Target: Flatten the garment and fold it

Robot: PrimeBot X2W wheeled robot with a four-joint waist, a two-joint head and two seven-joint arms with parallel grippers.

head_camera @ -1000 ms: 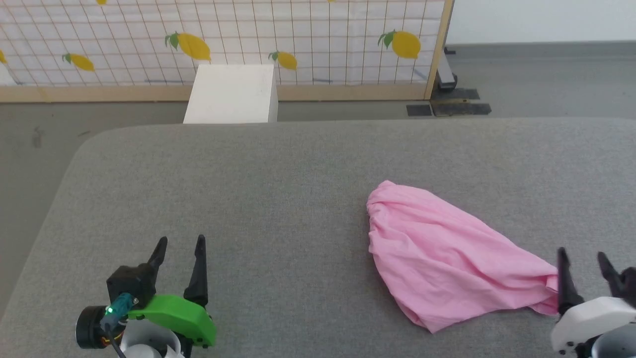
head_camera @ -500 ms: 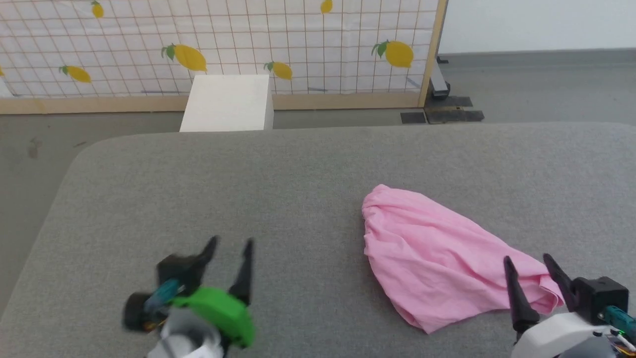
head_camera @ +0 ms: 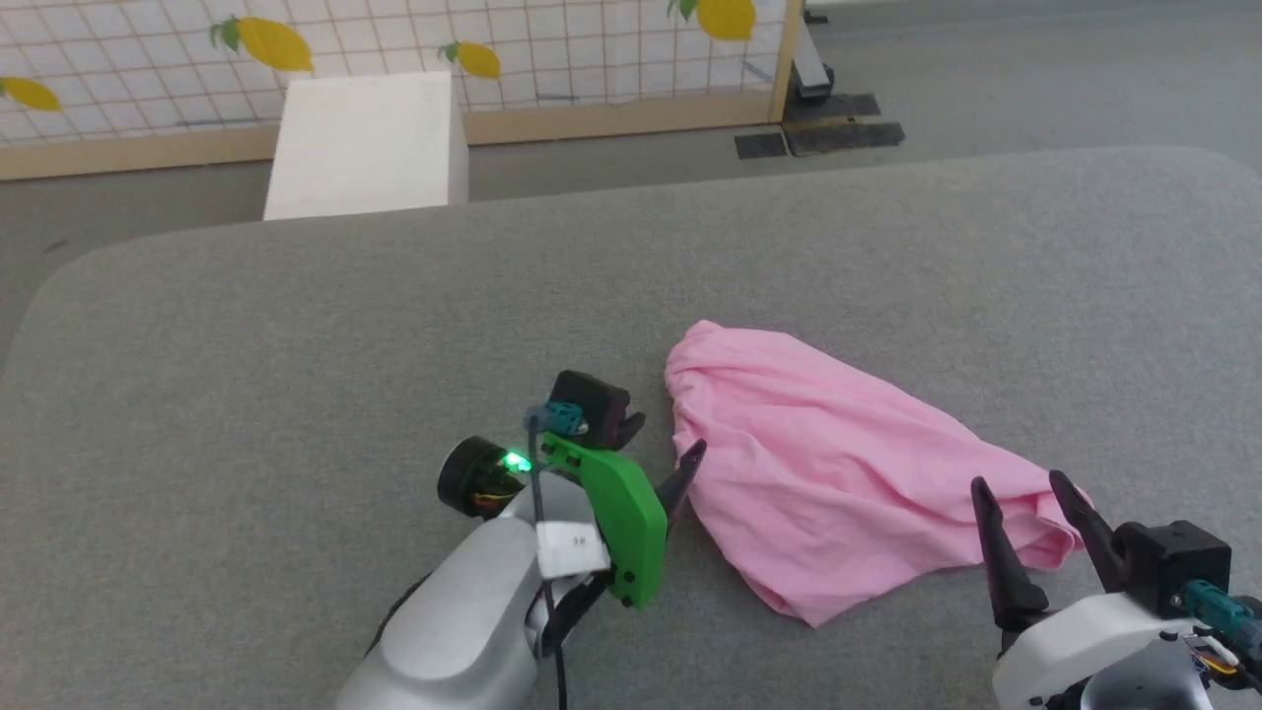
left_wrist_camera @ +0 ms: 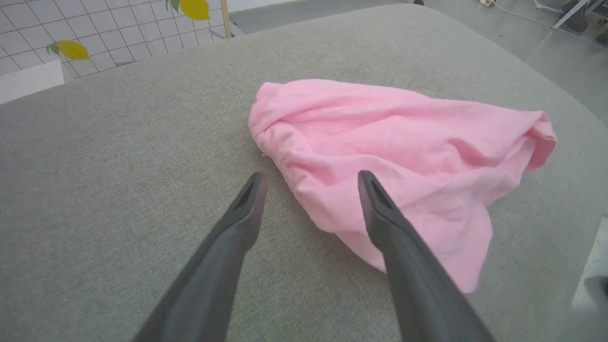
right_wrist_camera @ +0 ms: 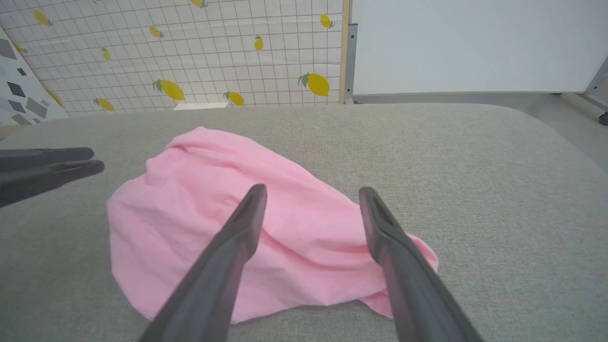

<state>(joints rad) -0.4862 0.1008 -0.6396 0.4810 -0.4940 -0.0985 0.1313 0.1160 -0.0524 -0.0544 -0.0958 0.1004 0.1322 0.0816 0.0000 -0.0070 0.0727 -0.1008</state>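
Note:
The garment (head_camera: 828, 473) is a pink wrinkled heap, bunched up on the grey padded table (head_camera: 296, 335), right of centre. My left gripper (head_camera: 663, 444) is open, and its fingertips sit at the garment's near left edge. In the left wrist view the left gripper (left_wrist_camera: 311, 175) straddles that edge of the garment (left_wrist_camera: 389, 137), holding nothing. My right gripper (head_camera: 1018, 483) is open just in front of the garment's right end. In the right wrist view the right gripper (right_wrist_camera: 312, 189) hovers over the garment (right_wrist_camera: 190, 213), with the left arm's fingers (right_wrist_camera: 47, 164) at the left.
A white box (head_camera: 365, 143) stands on the floor behind the table's far edge. Behind it runs a screen printed with lemons (head_camera: 493, 49). Bare grey table surface lies to the left of and beyond the garment.
My left arm has swung right and forward, up to the garment's left edge. The right gripper has shifted left to the garment's right end. The head camera has also moved.

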